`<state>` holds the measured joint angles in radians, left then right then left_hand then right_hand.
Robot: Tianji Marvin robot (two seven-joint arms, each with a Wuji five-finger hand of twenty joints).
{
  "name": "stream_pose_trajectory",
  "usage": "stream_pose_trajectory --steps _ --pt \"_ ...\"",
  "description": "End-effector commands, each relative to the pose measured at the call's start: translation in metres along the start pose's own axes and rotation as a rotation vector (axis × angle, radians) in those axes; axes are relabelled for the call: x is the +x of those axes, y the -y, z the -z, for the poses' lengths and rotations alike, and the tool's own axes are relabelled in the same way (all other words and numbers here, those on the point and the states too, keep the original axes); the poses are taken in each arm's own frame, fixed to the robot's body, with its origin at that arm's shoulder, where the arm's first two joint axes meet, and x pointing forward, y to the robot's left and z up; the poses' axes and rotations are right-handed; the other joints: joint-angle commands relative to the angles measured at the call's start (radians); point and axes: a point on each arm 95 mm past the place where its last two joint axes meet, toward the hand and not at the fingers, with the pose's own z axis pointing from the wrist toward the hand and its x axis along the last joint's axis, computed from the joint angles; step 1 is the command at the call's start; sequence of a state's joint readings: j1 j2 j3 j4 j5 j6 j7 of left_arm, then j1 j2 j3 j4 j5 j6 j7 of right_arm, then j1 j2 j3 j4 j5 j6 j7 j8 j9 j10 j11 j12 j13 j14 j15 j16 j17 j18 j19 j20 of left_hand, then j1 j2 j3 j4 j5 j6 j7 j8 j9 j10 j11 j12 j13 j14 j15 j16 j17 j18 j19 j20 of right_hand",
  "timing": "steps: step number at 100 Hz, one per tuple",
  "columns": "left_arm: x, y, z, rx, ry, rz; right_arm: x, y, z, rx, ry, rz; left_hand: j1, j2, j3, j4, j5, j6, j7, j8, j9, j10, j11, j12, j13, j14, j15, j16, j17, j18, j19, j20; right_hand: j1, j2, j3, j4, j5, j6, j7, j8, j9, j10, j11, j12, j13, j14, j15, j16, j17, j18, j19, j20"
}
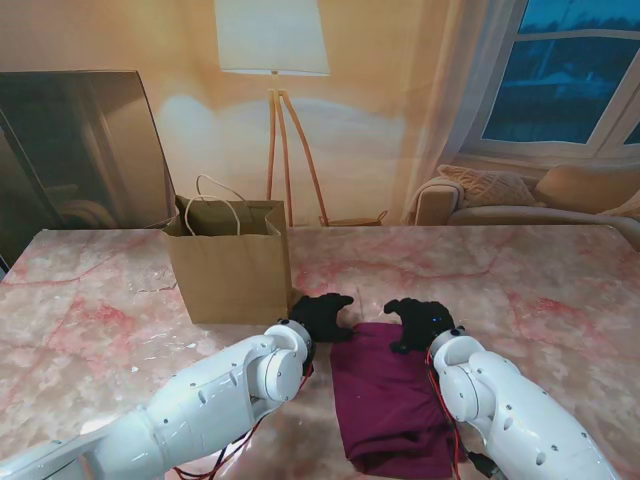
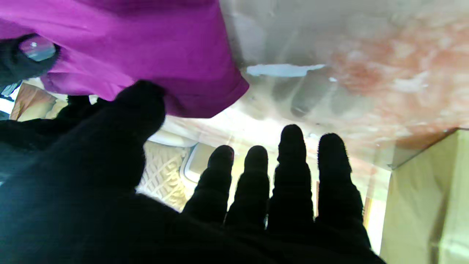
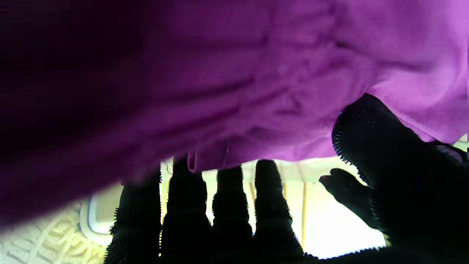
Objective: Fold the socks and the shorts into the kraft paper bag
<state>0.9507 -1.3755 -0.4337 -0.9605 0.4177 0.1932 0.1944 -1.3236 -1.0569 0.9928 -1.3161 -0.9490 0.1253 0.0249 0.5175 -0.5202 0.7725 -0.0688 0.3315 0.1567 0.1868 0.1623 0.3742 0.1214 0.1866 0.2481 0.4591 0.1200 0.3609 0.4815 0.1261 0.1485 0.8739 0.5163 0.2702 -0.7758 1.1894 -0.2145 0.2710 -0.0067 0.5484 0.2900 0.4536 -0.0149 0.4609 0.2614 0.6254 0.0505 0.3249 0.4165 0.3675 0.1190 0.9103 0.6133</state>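
Dark maroon shorts (image 1: 388, 400) lie folded lengthwise on the marble table, between my two arms. My left hand (image 1: 322, 315), in a black glove, hovers at their far left corner with its fingers (image 2: 293, 176) spread and nothing held; its thumb (image 2: 135, 110) touches the cloth's edge (image 2: 154, 55). My right hand (image 1: 420, 322) rests on the far right corner of the shorts (image 3: 256, 73), fingers (image 3: 227, 205) stretched along the hem and thumb (image 3: 370, 124) against the cloth, not closed around it. The kraft paper bag (image 1: 228, 262) stands upright and open, just left of my left hand. No socks are visible.
Pink-veined marble table (image 1: 540, 290) stretches right and far beyond the hands. The bag's wall (image 2: 425, 205) stands close beside my left hand's little finger. A floor lamp (image 1: 272, 100), a sofa (image 1: 500, 195) and a dark screen (image 1: 80, 150) lie beyond the table's far edge.
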Motion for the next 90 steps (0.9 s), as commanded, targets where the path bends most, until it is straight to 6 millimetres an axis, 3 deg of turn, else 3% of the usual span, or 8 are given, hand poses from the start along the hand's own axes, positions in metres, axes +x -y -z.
stream_pose_trajectory --steps 1,33,43,53,59,68,79,90 --pt "0.003 0.002 -0.006 -0.003 0.002 0.02 0.0 0.005 -0.001 0.024 0.002 0.007 -0.015 -0.04 0.021 -0.045 -0.021 0.016 -0.016 -0.008 0.083 -0.019 0.039 0.018 0.034 0.009 0.036 0.044 0.007 0.014 0.026 0.043 -0.019 -0.044 0.035 0.013 -0.046 0.044 0.001 -0.023 0.025 0.014 0.056 0.032 0.049 -0.027 0.058 0.061 0.03 -0.033 0.058 0.049" --pt "0.003 -0.012 -0.02 -0.021 0.003 -0.027 0.0 0.015 -0.008 0.021 0.004 -0.001 -0.001 -0.147 0.129 -0.077 0.029 0.026 0.003 -0.003 0.351 -0.193 0.536 0.588 0.101 0.0 0.18 0.244 0.02 0.047 0.019 0.016 0.039 -0.124 0.103 0.015 0.006 0.043 0.101 -0.08 0.269 -0.199 0.641 0.438 0.232 -0.109 0.513 0.403 0.124 -0.005 0.169 0.038" --pt "0.003 -0.014 -0.022 -0.033 0.005 -0.03 0.0 0.015 -0.009 0.02 -0.01 -0.01 0.017 -0.196 0.151 -0.087 0.119 -0.021 0.063 0.028 0.448 -0.228 0.697 0.731 0.159 0.003 0.242 0.324 0.048 0.073 0.034 0.0 0.081 -0.206 0.122 -0.046 0.232 -0.094 0.192 -0.015 0.466 -0.229 0.703 0.577 0.32 -0.113 0.606 0.455 0.169 0.024 0.226 0.042" --pt "0.002 -0.014 -0.021 -0.054 0.006 -0.051 -0.001 0.014 -0.01 0.014 -0.026 -0.02 0.034 -0.227 0.158 -0.089 0.257 -0.129 0.24 0.123 0.548 -0.262 0.773 0.822 0.21 0.001 0.279 0.377 0.07 0.089 0.047 -0.014 0.13 -0.244 0.125 -0.093 0.495 -0.277 0.287 0.195 0.598 -0.225 0.693 0.686 0.374 -0.105 0.657 0.476 0.193 0.04 0.269 0.038" --pt "0.001 -0.015 -0.021 -0.056 0.002 -0.053 -0.001 0.013 -0.011 0.0 -0.03 -0.021 0.067 -0.226 0.144 -0.111 0.339 -0.216 0.379 0.194 0.566 -0.258 0.751 0.905 0.209 0.002 0.276 0.398 0.065 0.098 0.049 -0.025 0.187 -0.283 0.093 -0.194 0.572 -0.449 0.476 0.119 0.626 -0.219 0.677 0.716 0.374 -0.103 0.658 0.478 0.189 0.041 0.274 0.033" --pt "0.001 -0.017 -0.021 -0.048 0.006 -0.035 0.0 0.011 -0.009 -0.047 -0.03 -0.019 0.147 -0.233 0.062 -0.156 0.413 -0.338 0.647 0.261 0.478 -0.182 0.541 0.899 0.136 0.018 0.232 0.387 0.033 0.1 0.036 -0.016 0.189 -0.273 0.086 -0.199 0.667 -0.542 0.517 0.137 0.554 -0.195 0.553 0.682 0.303 -0.091 0.545 0.431 0.152 0.037 0.26 0.035" --pt "-0.001 -0.017 -0.021 -0.024 -0.003 -0.031 0.001 0.007 -0.006 -0.081 -0.029 -0.011 0.189 -0.219 0.025 -0.136 0.386 -0.4 0.881 0.368 0.363 -0.096 0.219 0.398 0.092 0.024 0.071 0.181 0.023 0.081 0.028 0.001 0.182 -0.256 0.08 -0.197 0.677 -0.548 0.5 0.16 0.501 -0.114 0.185 0.285 0.319 -0.042 0.223 0.199 0.245 0.012 0.324 0.087" --pt "-0.002 -0.015 -0.019 -0.035 -0.015 -0.01 0.003 0.002 -0.005 -0.115 -0.036 -0.061 0.194 -0.198 0.076 -0.103 0.279 -0.424 0.937 0.591 0.46 -0.063 0.087 0.165 0.232 0.028 0.04 0.059 0.092 0.08 0.078 0.009 0.223 -0.258 0.089 -0.184 0.675 -0.479 0.515 0.17 0.76 -0.052 0.157 0.085 0.576 0.001 0.259 0.158 0.482 0.049 0.479 0.067"
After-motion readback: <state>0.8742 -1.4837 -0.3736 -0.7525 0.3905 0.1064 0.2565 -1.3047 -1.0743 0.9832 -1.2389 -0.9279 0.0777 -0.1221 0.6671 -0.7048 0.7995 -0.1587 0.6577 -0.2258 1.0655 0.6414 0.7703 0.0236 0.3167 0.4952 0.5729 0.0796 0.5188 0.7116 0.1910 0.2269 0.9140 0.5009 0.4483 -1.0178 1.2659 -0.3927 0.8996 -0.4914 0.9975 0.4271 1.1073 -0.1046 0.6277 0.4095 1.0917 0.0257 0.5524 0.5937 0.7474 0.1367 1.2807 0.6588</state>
